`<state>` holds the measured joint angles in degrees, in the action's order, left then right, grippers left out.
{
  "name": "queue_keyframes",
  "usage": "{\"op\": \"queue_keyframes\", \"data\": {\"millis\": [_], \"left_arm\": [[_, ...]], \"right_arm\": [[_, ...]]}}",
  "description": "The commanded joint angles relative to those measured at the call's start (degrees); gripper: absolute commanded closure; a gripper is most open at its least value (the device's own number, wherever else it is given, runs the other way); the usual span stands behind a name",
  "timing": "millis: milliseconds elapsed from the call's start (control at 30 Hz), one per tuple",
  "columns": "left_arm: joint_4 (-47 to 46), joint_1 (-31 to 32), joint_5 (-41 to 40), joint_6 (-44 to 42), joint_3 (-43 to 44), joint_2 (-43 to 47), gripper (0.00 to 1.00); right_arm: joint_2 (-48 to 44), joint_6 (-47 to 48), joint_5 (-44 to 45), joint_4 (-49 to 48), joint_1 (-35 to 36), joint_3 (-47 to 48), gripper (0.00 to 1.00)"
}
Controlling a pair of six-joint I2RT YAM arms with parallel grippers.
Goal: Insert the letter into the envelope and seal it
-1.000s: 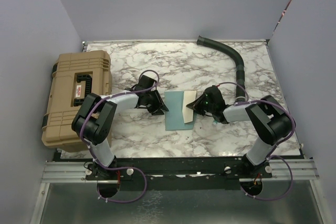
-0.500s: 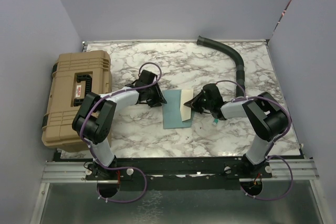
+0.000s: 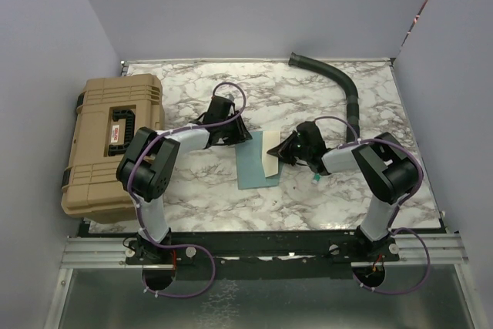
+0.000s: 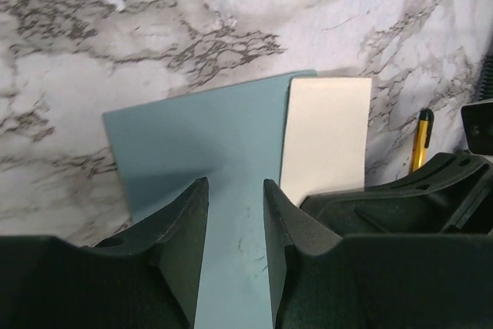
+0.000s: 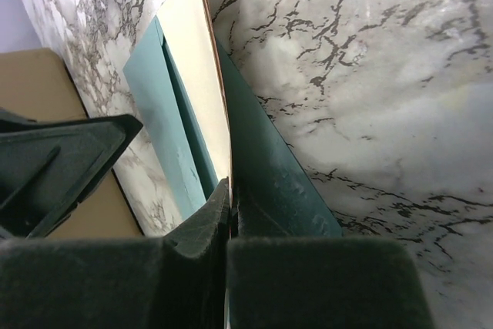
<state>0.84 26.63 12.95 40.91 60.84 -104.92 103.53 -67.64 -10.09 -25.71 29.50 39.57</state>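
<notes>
Two hands meet over a marble worktop (image 3: 200,190). Far left: tan plastic hard case (image 3: 112,144). Next, left hand (image 4: 235,186), part-open, fingers astride the flat teal paper envelope (image 4: 192,136), gripping nothing. Tan-beige paper letter (image 4: 327,132) sits tilted at envelope's right side, edge pinched in the closed right hand (image 5: 229,190).
</notes>
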Motion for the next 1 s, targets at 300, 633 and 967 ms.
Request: {"op": "queue_keyframes", "data": {"millis": [300,633,967], "left_arm": [[-4.5,0.3,-2.5,5.9,-0.5,-4.9,0.81],[-0.9,0.6,-7.2,11.5,0.3,-7.9,0.91],[-0.9,0.6,-9.8,14.5,0.3,-7.8,0.94]], "right_arm": [[3.8,3.0,-0.9,6.3,-0.8,-1.3,1.0],[2.7,3.6,-1.0,7.9,-0.8,-2.5,1.0],[2.0,3.5,-1.1,10.8,-0.8,-3.3,1.0]]}}
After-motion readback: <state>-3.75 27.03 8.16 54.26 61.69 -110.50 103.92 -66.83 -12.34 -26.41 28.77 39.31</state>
